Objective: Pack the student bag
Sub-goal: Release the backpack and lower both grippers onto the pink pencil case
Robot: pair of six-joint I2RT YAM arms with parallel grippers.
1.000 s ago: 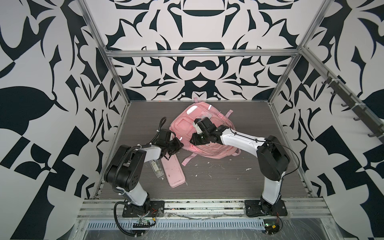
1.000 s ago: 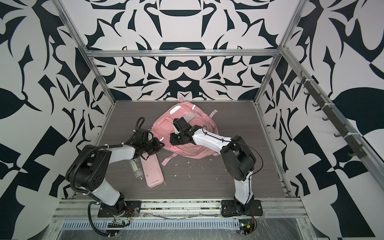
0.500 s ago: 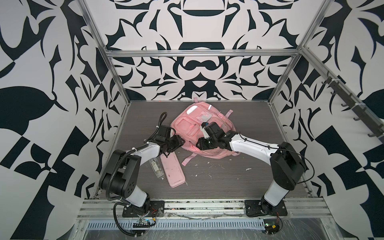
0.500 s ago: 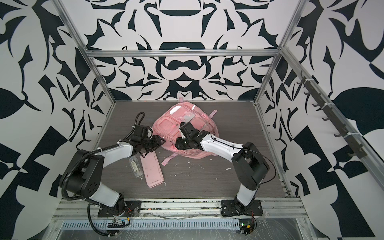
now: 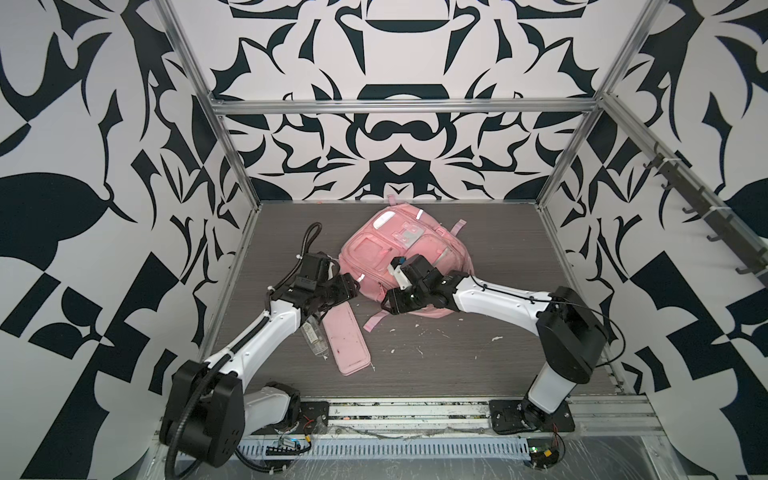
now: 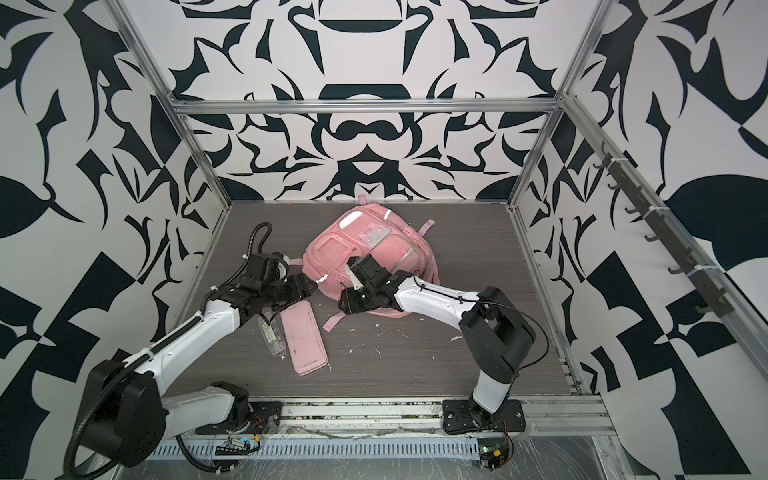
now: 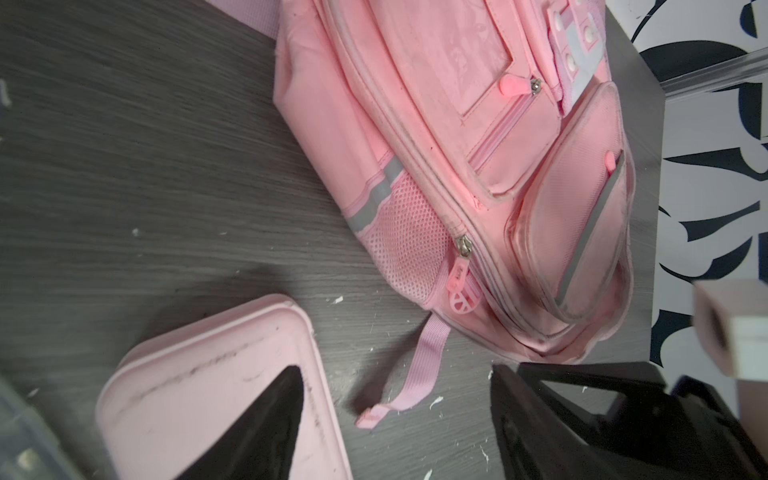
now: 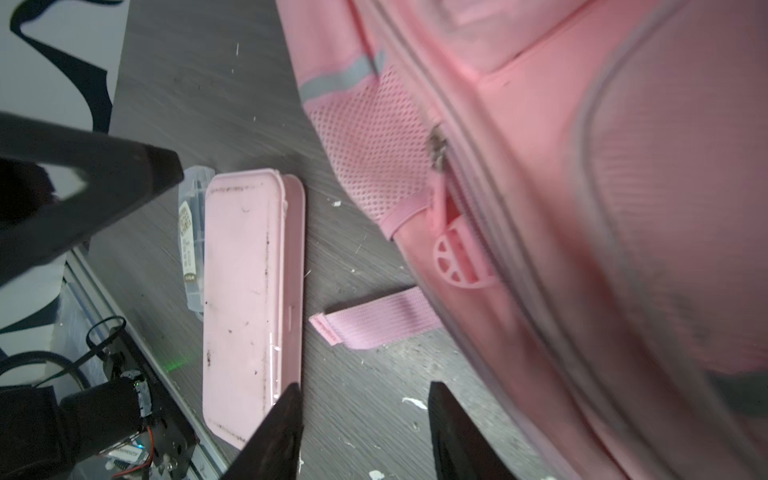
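The student bag lies front pockets up on the dark table, toward the back and near the middle in both top views, with one loose pink strap trailing off its near edge. The left pincer hangs above the table at the bag's near-left corner. In the left wrist view its two black jaws stand wide apart with nothing between them but bare table, the strap's end and the edge of the pencil case, and the bag is clear of both. The right pincer hangs at the bag's near edge, just beside the strap. In the right wrist view its jaws are parted and empty, over the table between the bag and a flat pink pencil case. A round pink zipper pull hangs on the bag's side by the mesh pocket. The pencil case lies closed, nearer the front, and a clear plastic box lies against its left edge.
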